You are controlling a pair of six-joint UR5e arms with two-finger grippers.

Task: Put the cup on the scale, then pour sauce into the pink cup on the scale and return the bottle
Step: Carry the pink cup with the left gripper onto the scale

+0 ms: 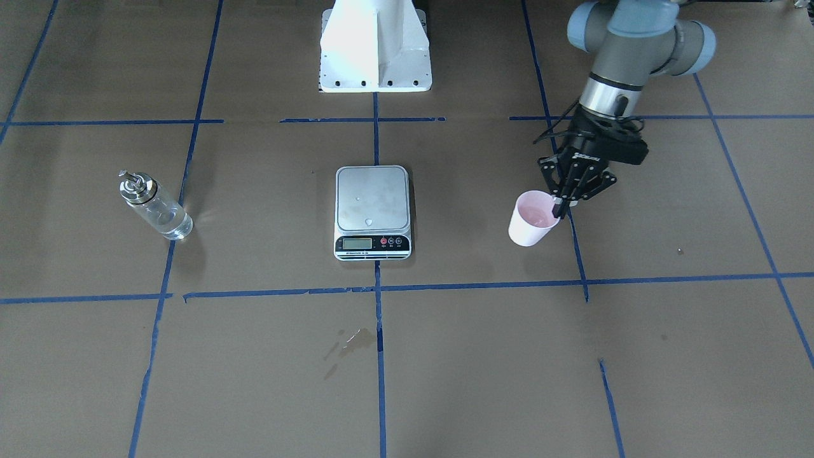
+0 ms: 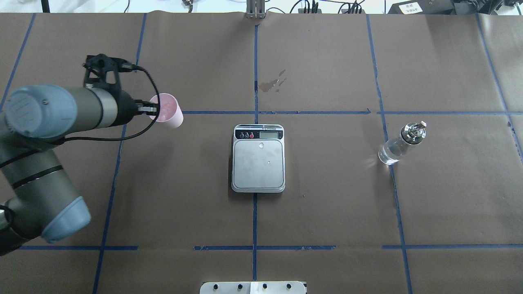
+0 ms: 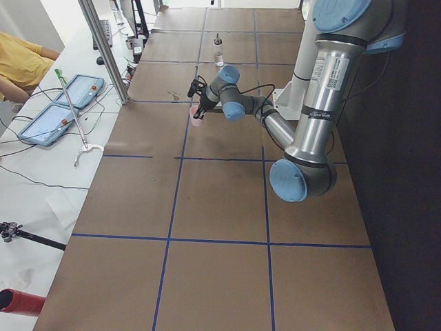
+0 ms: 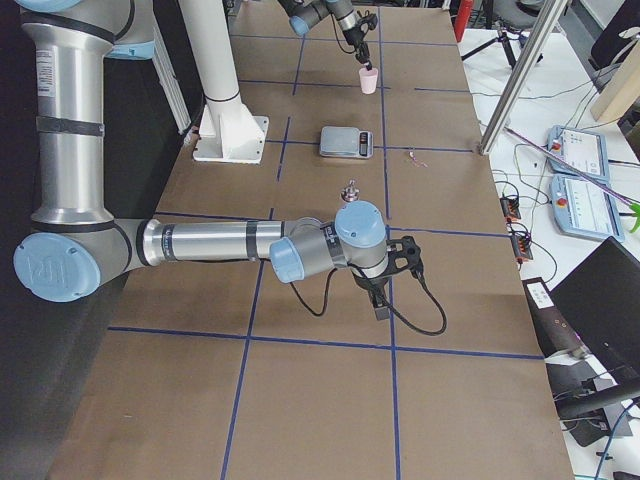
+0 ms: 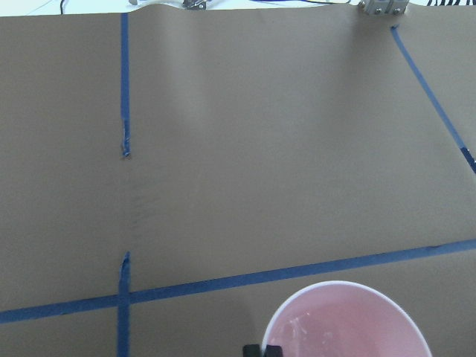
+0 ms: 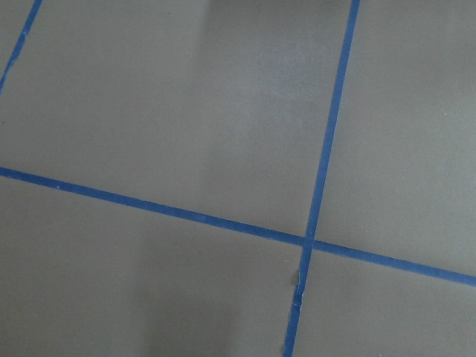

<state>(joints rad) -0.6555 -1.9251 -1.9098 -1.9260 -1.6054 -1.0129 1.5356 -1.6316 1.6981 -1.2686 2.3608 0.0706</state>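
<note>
The pink cup [image 1: 533, 219] is off the scale, to the side of my left arm; it also shows in the overhead view [image 2: 167, 109] and in the left wrist view [image 5: 349, 323]. My left gripper [image 1: 561, 207] is shut on the cup's rim, one finger inside and one outside. The cup leans slightly. The scale [image 1: 372, 210] lies at the table's middle with its platform bare. The glass bottle [image 1: 154, 207] with clear sauce stands upright on my right side, alone. My right gripper [image 4: 383, 300] hovers over bare table well away from the bottle; I cannot tell whether it is open or shut.
The white robot base [image 1: 375, 51] stands behind the scale. A dark stain [image 1: 348, 343] marks the paper on the operators' side of the scale. Blue tape lines cross the brown table. A side desk holds teach pendants [image 3: 52, 121].
</note>
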